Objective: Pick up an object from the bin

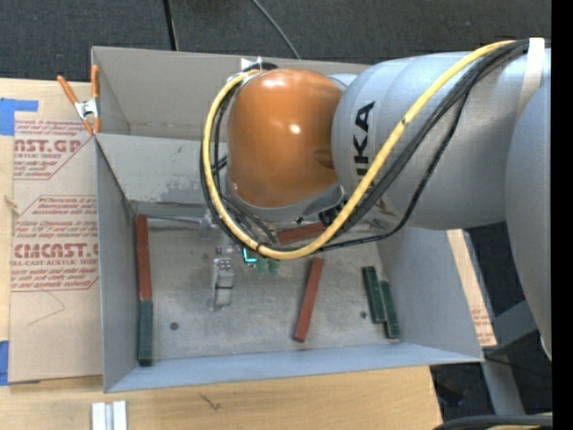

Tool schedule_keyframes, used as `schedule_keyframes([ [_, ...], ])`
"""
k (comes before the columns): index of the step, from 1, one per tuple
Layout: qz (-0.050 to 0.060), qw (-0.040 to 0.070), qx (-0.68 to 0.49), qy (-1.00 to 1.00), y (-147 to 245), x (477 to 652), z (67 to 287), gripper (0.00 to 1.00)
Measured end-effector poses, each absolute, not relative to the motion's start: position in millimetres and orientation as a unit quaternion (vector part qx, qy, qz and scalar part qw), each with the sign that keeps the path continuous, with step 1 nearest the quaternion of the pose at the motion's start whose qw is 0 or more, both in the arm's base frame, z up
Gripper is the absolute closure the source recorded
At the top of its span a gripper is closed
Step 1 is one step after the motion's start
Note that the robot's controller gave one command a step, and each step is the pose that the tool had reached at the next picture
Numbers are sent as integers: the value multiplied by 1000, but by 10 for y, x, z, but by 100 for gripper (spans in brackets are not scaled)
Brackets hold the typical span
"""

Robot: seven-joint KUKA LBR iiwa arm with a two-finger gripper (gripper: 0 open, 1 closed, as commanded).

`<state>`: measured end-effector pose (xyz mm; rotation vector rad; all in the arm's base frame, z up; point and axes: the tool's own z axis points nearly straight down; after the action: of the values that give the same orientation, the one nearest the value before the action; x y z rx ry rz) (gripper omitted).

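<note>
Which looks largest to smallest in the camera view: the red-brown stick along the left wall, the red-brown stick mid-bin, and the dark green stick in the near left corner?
1 and 2, tied: left red-brown stick and middle red-brown stick; they look alike in length.
3: dark green stick, clearly shorter.

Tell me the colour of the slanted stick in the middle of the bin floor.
The stick is reddish brown, shown best in the camera view.

Grey bin (115, 267), red-brown stick (307, 299), dark green bars (380, 301)
</note>
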<state>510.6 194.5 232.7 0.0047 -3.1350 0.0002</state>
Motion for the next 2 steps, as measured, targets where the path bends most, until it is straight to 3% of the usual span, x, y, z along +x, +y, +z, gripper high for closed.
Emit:
schedule_keyframes([
  [1, -1, 0, 0, -1000, 1933, 5127, 2366, 0],
  [2, -1, -3, 12, -1000, 1468, 5356, 1670, 0],
])
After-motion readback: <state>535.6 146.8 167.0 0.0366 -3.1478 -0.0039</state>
